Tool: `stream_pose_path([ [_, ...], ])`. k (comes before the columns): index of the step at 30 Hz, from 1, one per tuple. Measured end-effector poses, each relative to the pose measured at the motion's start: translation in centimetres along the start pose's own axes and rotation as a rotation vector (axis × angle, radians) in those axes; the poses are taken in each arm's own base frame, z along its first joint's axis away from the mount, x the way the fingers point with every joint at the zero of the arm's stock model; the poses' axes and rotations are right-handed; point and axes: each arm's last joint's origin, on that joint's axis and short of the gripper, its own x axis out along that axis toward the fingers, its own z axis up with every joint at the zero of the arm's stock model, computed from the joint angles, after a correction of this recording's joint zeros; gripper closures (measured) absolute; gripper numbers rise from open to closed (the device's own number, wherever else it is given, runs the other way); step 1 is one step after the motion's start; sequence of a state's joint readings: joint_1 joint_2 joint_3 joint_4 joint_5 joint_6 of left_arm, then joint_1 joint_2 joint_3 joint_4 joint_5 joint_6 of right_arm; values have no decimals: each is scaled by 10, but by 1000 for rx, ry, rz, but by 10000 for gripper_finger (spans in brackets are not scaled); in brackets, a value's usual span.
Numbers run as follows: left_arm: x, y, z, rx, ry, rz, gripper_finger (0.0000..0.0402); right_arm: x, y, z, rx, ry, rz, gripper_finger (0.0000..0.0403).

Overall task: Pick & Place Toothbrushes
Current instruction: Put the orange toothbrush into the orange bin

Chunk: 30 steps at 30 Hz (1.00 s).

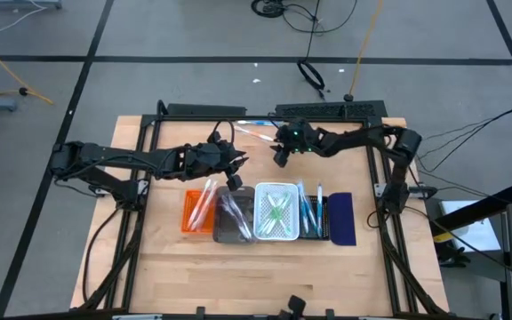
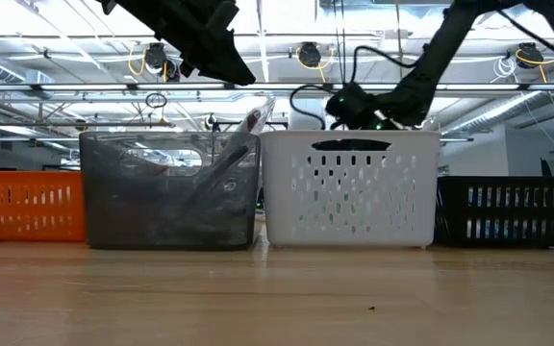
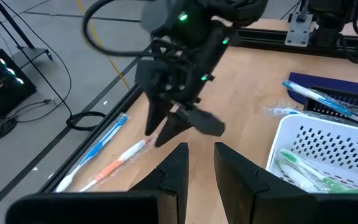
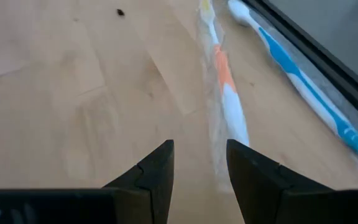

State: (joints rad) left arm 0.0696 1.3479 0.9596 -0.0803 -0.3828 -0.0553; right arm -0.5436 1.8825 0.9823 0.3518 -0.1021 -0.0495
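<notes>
Left arm: the left gripper (image 1: 236, 166) hangs over the far edge of the tray row, above the grey tray (image 1: 231, 216). Its own wrist view shows the 2 fingers (image 3: 174, 169) parted with only bare table in the gap, so it holds nothing; likely waiting while the other arm works.
Orange tray (image 1: 191, 213): leftmost in the row; it holds pale and pinkish brushes lying roughly along the tray's length.
White tray (image 1: 276, 213): centre of the row; the green toothbrushes (image 1: 278, 211) lie in it, apparently crossed, so the trays appear to sort by colour.
Black tray (image 1: 313, 216): holds the blue brushes, long axes running near-to-far. The navy tray (image 1: 342, 219) ends the row on the right.
Right arm: the right gripper (image 1: 282, 156) is tilted down at the far side of the table, fingers parted and empty, just beside the loose brushes; judged to be lining up a pick.
Orange-and-white toothbrush (image 4: 227, 99): flat on the wood in a clear wrapper, not between the fingers but just outside 1 of them.
Blue-and-white toothbrush (image 4: 303, 81): flat, beside the first and closer to the table's far frame rail (image 1: 327, 111), roughly parallel to it, head pointing away from the gripper.
</notes>
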Motion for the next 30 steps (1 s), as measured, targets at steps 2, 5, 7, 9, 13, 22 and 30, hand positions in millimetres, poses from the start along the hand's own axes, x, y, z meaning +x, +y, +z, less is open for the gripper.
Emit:
stream_pose_path([
  [2, 0, 0, 0, 1, 1, 0, 325, 7, -3, 2, -10, 4, -4, 266],
  [5, 0, 0, 0, 1, 2, 0, 325, 14, -7, 5, -11, 29, -10, 266],
  [7, 0, 0, 0, 0, 1, 0, 325, 19, -10, 4, -12, 56, -13, 266],
  [9, 0, 0, 0, 0, 1, 0, 325, 24, -13, 2, -16, 96, -14, 266],
  [13, 0, 0, 0, 0, 2, 0, 325, 28, -19, 1, -13, 119, -36, 268],
  [22, 0, 0, 0, -1, 3, 0, 325, 30, -19, -4, -55, 162, -43, 375],
  [30, 0, 0, 0, -1, 3, 1, 325, 28, -11, -2, -36, 158, 37, 402],
])
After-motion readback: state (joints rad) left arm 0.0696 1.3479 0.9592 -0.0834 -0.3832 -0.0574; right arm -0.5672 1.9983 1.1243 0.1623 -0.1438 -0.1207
